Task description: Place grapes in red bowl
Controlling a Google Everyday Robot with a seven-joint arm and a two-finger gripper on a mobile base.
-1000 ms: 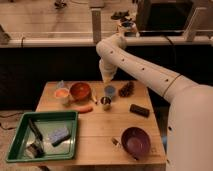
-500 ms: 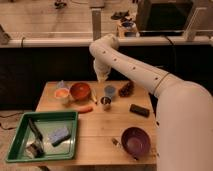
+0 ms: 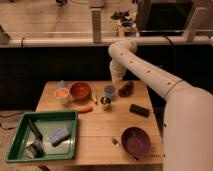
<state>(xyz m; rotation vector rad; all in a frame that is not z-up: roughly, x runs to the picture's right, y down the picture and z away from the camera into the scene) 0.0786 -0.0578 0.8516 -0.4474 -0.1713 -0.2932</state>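
The grapes [image 3: 126,88], a dark reddish-purple bunch, lie on the wooden table [image 3: 100,127] at the back right. The red bowl [image 3: 80,91] stands at the back left of the table, with nothing visible inside. My white arm comes in from the right, bends high over the table and points down. My gripper [image 3: 118,80] hangs at the table's back edge, just above and between the grapes and a blue cup [image 3: 109,90]. It is apart from the red bowl, which is to its left.
A pale cup with orange content [image 3: 62,94] stands left of the red bowl. A metal cup [image 3: 106,103], an orange carrot-like piece [image 3: 85,109] and a black block [image 3: 139,110] lie mid-table. A purple bowl [image 3: 135,141] is front right. A green tray [image 3: 20,140] is front left.
The arm first swung left over the blue cup, then back to the right, so the gripper now hangs closer to the grapes. The objects on the table have not moved.
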